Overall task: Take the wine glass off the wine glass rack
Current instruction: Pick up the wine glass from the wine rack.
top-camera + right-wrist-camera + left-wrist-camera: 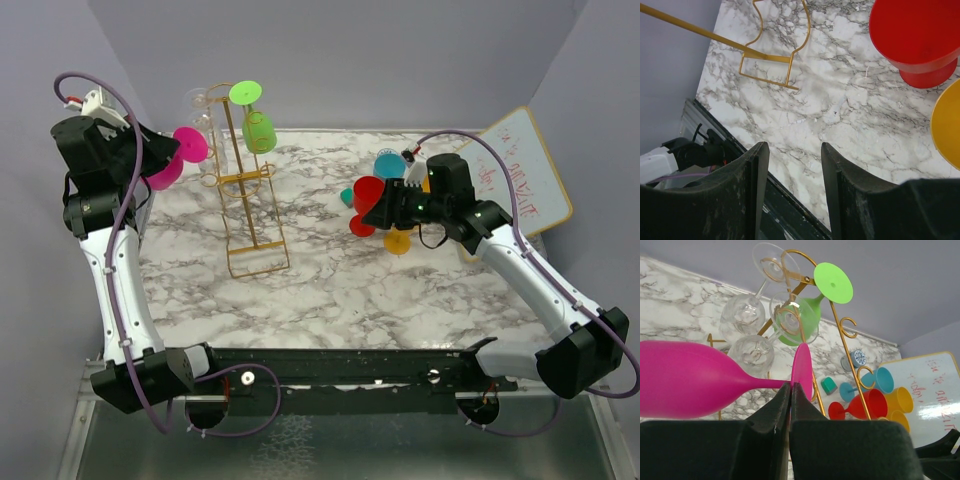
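The gold wire wine glass rack (245, 180) stands at the back left of the marble table, with a green glass (258, 130) and clear glasses (200, 110) hanging on it. In the left wrist view the rack (842, 335) stands ahead with the green glass (810, 315) on it. My left gripper (790, 385) is shut on the foot of a pink wine glass (685, 380), held in the air left of the rack and apart from it; it also shows in the top view (172, 160). My right gripper (792, 150) is open and empty above the table near the coloured glasses.
Red (365, 195), teal (388, 165) and yellow (398, 240) glasses stand at the right middle. A small whiteboard (520, 180) lies at the far right. The rack's wire base (775, 55) shows in the right wrist view, next to a red glass (915, 35).
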You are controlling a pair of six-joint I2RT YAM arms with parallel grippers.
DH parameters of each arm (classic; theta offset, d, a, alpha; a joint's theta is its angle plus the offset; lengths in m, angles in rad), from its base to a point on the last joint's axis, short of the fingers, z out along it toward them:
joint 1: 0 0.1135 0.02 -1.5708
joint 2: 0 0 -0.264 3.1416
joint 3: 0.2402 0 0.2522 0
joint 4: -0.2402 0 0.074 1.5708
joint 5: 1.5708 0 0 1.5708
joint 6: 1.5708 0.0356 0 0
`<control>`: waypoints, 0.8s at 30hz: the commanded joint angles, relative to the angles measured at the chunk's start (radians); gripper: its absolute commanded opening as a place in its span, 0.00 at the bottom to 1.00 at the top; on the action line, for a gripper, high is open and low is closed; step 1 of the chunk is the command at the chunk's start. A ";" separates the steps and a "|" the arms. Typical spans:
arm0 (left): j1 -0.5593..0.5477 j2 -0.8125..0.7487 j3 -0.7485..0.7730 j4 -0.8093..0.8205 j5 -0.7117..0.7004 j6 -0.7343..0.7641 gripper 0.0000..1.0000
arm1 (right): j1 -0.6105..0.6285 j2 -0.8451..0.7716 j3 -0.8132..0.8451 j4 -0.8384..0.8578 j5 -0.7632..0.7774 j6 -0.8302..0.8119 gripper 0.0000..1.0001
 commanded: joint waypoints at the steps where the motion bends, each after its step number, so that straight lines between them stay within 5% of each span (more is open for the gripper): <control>1: 0.005 -0.027 0.010 -0.043 -0.042 0.044 0.00 | 0.004 -0.015 0.006 -0.010 0.002 -0.011 0.52; 12: 0.006 -0.159 0.037 -0.238 -0.295 0.152 0.00 | 0.004 0.009 0.029 0.019 -0.027 -0.023 0.53; 19: 0.004 -0.256 0.074 -0.350 -0.302 0.182 0.00 | 0.004 0.029 0.042 -0.007 -0.041 -0.059 0.53; 24: 0.005 -0.312 0.051 -0.309 -0.118 0.121 0.00 | 0.004 0.017 0.024 -0.014 -0.054 -0.049 0.53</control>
